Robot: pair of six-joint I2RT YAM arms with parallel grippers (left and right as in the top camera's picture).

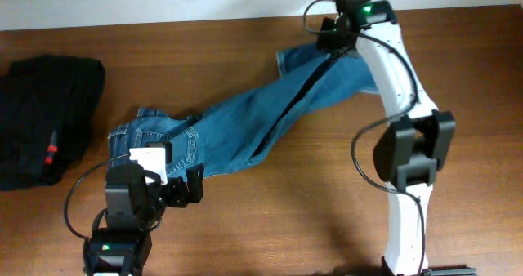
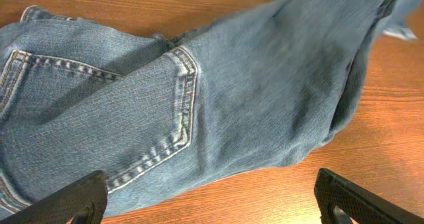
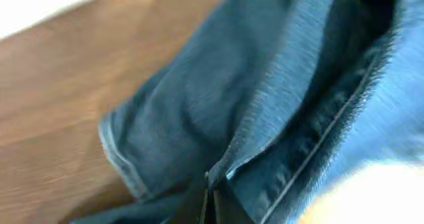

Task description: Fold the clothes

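Note:
The blue denim jeans (image 1: 245, 125) lie stretched diagonally across the wooden table, waist and back pocket at the lower left, leg ends at the upper right. My left gripper (image 1: 167, 186) is open just in front of the waist end; in the left wrist view its fingers (image 2: 212, 201) straddle the edge of the jeans (image 2: 199, 98), holding nothing. My right gripper (image 1: 337, 39) is at the far leg end, shut on a fold of the jeans (image 3: 278, 98); its closed fingertips (image 3: 213, 197) pinch the denim edge and lift it well off the table.
A black garment with a small red tag (image 1: 45, 117) lies bunched at the table's left edge. The table's far edge meets a white wall just behind the right gripper (image 3: 46, 5). Bare wood (image 1: 286, 219) stretches between the two arm bases.

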